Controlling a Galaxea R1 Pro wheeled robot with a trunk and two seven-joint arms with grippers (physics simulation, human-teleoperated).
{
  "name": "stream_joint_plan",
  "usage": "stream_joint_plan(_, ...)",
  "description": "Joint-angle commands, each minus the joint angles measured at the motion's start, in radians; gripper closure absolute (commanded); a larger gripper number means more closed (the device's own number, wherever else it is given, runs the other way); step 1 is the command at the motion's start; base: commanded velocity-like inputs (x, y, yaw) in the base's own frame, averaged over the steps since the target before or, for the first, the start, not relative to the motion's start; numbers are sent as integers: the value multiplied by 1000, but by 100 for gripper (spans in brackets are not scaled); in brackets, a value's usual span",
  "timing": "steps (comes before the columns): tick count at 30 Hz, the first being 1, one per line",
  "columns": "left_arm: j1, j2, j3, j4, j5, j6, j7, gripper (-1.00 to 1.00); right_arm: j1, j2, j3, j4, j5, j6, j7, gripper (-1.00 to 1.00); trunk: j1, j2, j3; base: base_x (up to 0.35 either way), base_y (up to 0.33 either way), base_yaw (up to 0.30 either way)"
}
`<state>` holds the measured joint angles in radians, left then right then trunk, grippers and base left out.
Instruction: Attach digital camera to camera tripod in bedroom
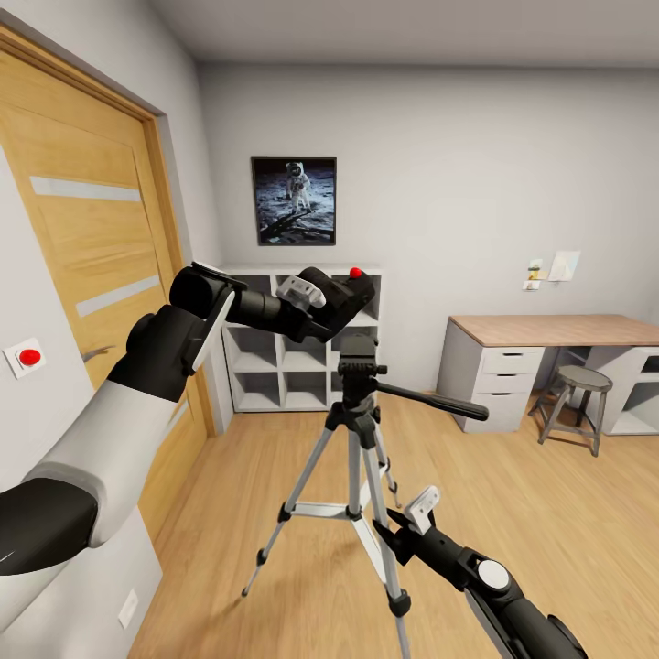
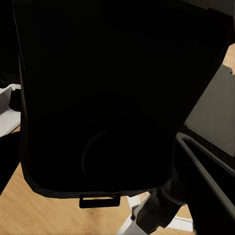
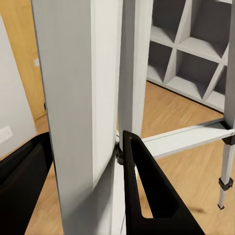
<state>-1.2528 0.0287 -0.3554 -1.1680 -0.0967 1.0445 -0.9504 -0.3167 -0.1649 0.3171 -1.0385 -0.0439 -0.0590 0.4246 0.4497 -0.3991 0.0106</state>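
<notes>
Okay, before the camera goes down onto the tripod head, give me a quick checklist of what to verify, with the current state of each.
1. Digital camera held in the left gripper: ok, lifted clear of the floor.
2. Camera above the camera tripod head: ok, roughly over it in the head view.
3. Camera seated on the head: not ok, a gap remains.
4. Right gripper steadying a tripod leg: ok, fingers either side of it.
5. All three feet planted: cannot tell.
6. Camera's underside squared to the mount: cannot tell, it looks tilted.
</notes>
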Motion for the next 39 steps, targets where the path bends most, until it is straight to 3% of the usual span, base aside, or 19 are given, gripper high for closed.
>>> stream_joint_plan(1, 0, 0, 0, -1, -9, 3, -10, 100, -1, -1, 2, 0, -10, -2, 1, 100, 0, -1, 0, 0, 0, 0)
stream_joint_plan(39, 0, 0, 0, -1, -9, 3, -10, 100, -1, 1, 0, 32, -16, 34, 8, 100, 0, -1, 0, 0, 0, 0)
